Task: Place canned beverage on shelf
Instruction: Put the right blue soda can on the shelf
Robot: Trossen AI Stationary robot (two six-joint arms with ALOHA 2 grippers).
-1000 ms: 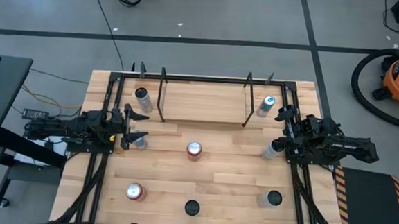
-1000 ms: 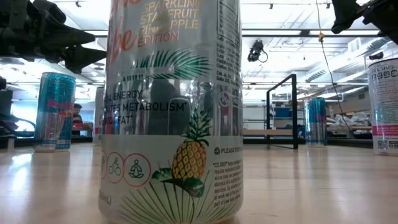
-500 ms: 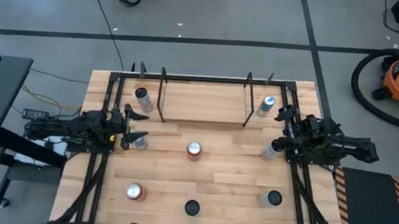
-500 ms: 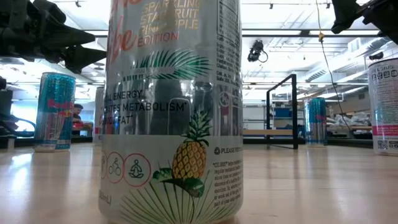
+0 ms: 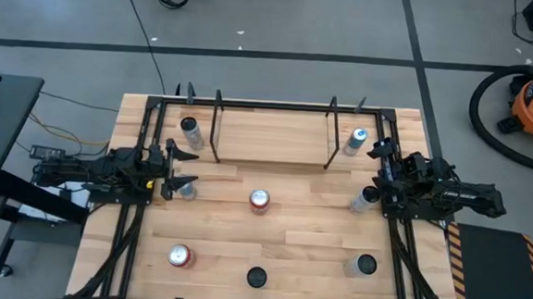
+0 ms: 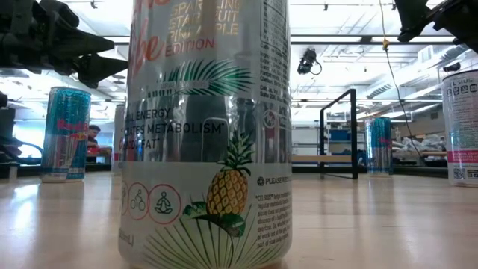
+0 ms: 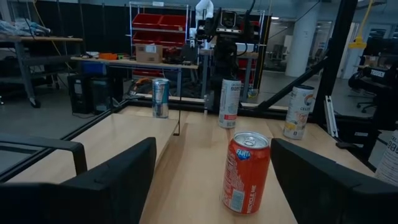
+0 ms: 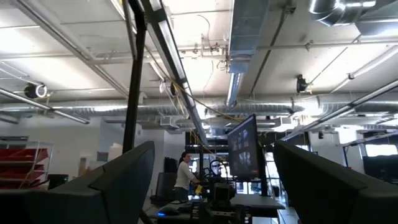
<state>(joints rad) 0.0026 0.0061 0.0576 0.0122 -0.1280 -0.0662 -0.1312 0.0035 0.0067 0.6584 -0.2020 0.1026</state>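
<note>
The shelf (image 5: 272, 134), black rods around a light wood board, stands at the table's far middle. Several cans stand upright on the table. A red can (image 5: 259, 200) is at the centre and shows ahead of my left gripper in the left wrist view (image 7: 245, 171). My left gripper (image 5: 184, 166) is open and empty at the table's left, pointing toward the right edge. A blue can (image 5: 186, 190) stands close beside its near finger. My right gripper (image 5: 373, 170) is open and empty at the table's right, tipped upward. A silver can (image 5: 363, 200) stands just near of it.
More cans stand at the shelf's left (image 5: 188, 126) and right (image 5: 357, 139) and along the near edge: a red one (image 5: 179, 255), a pineapple-printed one (image 6: 205, 127) that fills the low view, and one at the right (image 5: 365, 265). Bare wood lies between the rows.
</note>
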